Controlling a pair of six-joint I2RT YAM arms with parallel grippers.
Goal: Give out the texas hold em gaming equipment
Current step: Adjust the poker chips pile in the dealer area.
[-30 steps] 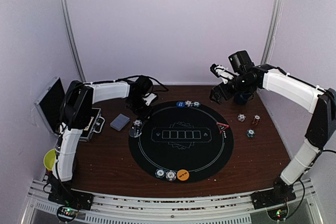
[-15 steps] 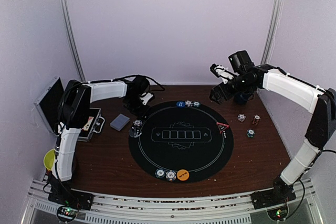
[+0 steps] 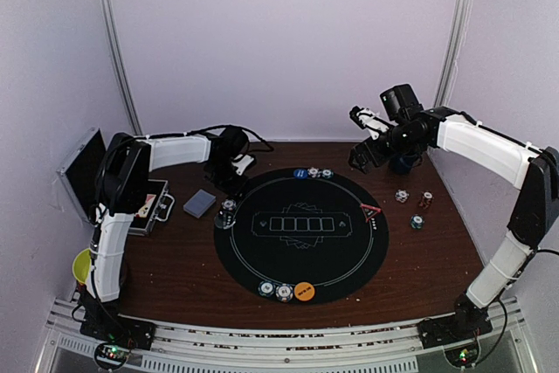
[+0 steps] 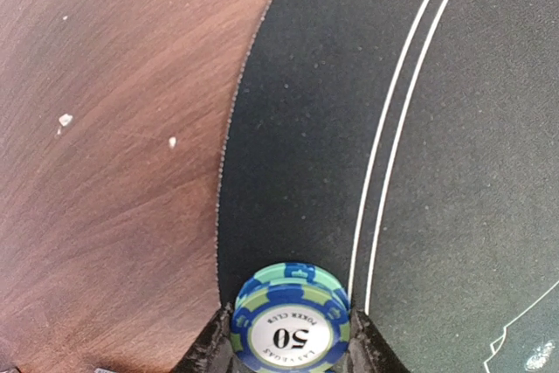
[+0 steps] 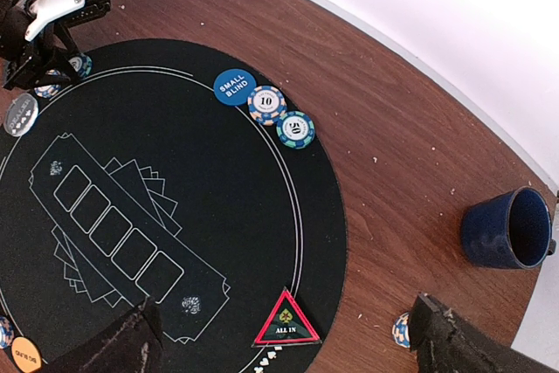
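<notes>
My left gripper [image 4: 290,338] is shut on a blue-and-green "50" poker chip [image 4: 290,325], held over the back left edge of the black round mat [image 3: 301,246]; it also shows in the top view [image 3: 230,188]. My right gripper [image 5: 284,347] is open and empty, high over the mat's back right [image 3: 362,159]. A blue "small blind" button [image 5: 232,87] and two chips [image 5: 266,104] lie at the mat's far edge. The red triangle marker [image 5: 286,321] lies at its right edge. The orange button [image 3: 304,291] and two chips [image 3: 275,290] lie at the near edge. The grey-blue card deck [image 3: 199,203] lies left of the mat.
A dark blue cup [image 5: 508,229] stands on the table at the back right. Three loose chips [image 3: 417,222] lie on the wood right of the mat. An open case [image 3: 83,172] and a yellow-green bowl [image 3: 83,264] are at the left edge.
My left wrist has shifted slightly to the left with the chip in its grip. The right arm has not moved.
</notes>
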